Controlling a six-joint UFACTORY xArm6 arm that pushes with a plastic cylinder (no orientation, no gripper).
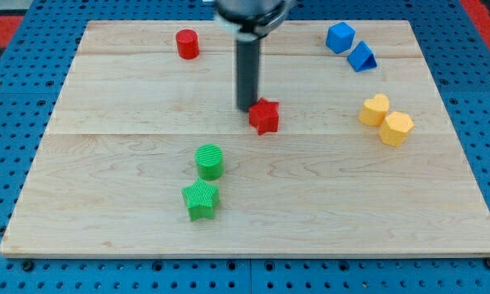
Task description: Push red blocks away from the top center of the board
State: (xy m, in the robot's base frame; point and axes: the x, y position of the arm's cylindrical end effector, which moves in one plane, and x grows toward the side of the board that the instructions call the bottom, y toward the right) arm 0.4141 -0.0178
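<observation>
A red star block (265, 117) lies near the board's middle, a little above centre. My tip (247, 108) stands right at its upper left edge, touching or nearly touching it. A red cylinder (187, 43) stands near the view's top, left of centre, well apart from my tip. The dark rod comes down from the top centre of the view.
A green cylinder (210, 161) and a green star (201, 200) sit below centre. Two blue blocks (340, 37) (362, 57) lie at the top right. Two yellow blocks (374, 109) (396, 128) lie at the right. The wooden board (106, 180) rests on a blue pegboard.
</observation>
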